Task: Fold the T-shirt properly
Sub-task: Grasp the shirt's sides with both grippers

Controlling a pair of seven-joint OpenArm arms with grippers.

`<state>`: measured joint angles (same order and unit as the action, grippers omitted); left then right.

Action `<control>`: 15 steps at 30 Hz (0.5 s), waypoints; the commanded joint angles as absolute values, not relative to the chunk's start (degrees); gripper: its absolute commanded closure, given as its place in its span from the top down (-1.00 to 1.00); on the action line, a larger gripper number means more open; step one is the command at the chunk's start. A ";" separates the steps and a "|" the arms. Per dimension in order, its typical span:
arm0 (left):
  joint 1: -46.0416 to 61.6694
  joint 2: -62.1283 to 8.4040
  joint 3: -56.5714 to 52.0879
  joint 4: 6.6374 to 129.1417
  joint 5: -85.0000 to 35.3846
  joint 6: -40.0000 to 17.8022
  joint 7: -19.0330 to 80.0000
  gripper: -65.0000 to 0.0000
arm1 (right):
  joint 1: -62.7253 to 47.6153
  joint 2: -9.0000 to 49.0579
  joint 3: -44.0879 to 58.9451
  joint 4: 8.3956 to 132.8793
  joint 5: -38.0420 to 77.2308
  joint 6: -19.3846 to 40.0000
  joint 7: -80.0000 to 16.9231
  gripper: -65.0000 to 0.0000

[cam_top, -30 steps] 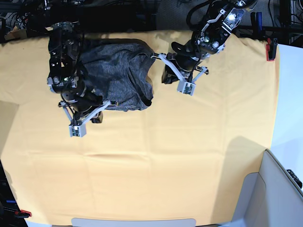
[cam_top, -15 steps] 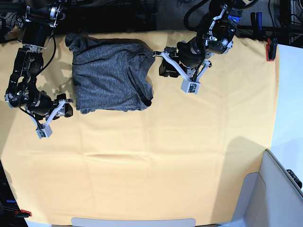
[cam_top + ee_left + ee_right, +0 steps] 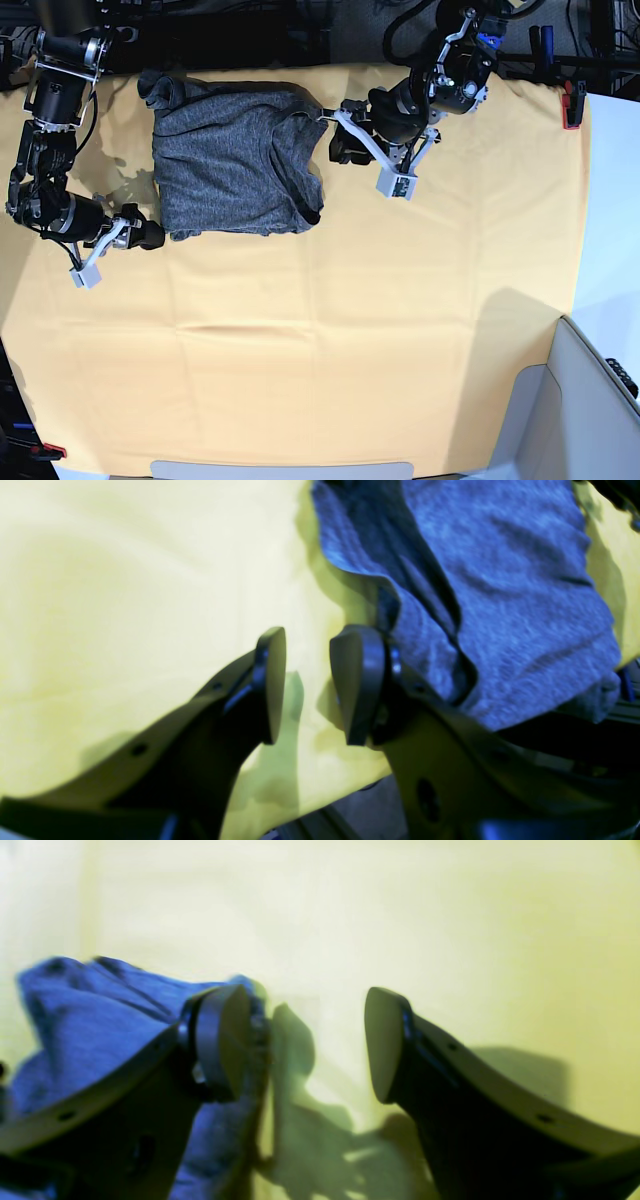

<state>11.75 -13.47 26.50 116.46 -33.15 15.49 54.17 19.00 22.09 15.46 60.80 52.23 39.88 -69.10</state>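
Note:
The T-shirt (image 3: 235, 160) lies folded into a dark-grey rectangle at the back of the yellow-orange cloth (image 3: 330, 330), with a bunched bit at its back left corner. My left gripper (image 3: 340, 138) sits just off the shirt's right edge. In the left wrist view that gripper (image 3: 307, 685) is open and empty, the T-shirt (image 3: 500, 580) lying beside one finger. My right gripper (image 3: 150, 237) rests by the shirt's front left corner. Its wrist view shows the gripper (image 3: 307, 1045) open over bare cloth, with the T-shirt (image 3: 90, 1010) behind one finger.
Red clamps (image 3: 571, 105) (image 3: 45, 452) pin the cloth at the back right and front left. A pale bin (image 3: 590, 400) stands at the front right corner. Dark cables and frame parts (image 3: 300, 30) run along the back edge.
Both grippers have opened and let go of the shirt. The right arm swung off the shirt's left side, then came back to its front left corner. The left arm barely shifted.

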 commanded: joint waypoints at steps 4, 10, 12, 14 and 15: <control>11.21 -13.23 26.33 117.32 -33.45 15.34 53.67 -0.40 | 20.09 20.97 15.52 61.41 54.99 40.00 -72.75 0.12; 11.30 -13.14 26.51 117.23 -33.45 15.34 53.67 -0.40 | 19.82 17.71 15.52 61.41 55.08 40.00 -74.95 0.12; 11.38 -13.14 26.51 117.23 -33.45 15.34 53.67 -0.40 | 19.82 17.27 15.43 61.41 55.08 40.00 -75.47 0.12; 11.38 -13.14 26.51 117.23 -33.45 15.34 53.93 -0.40 | 19.65 16.57 15.43 61.49 54.99 40.00 -75.65 0.12; 11.47 -13.14 26.51 117.23 -33.45 15.34 54.90 -0.40 | 19.65 16.48 15.43 61.49 54.81 40.00 -75.91 0.12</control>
<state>11.75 -13.13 26.50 116.40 -33.17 15.49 55.16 19.09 16.32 15.53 61.01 55.68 39.88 -73.76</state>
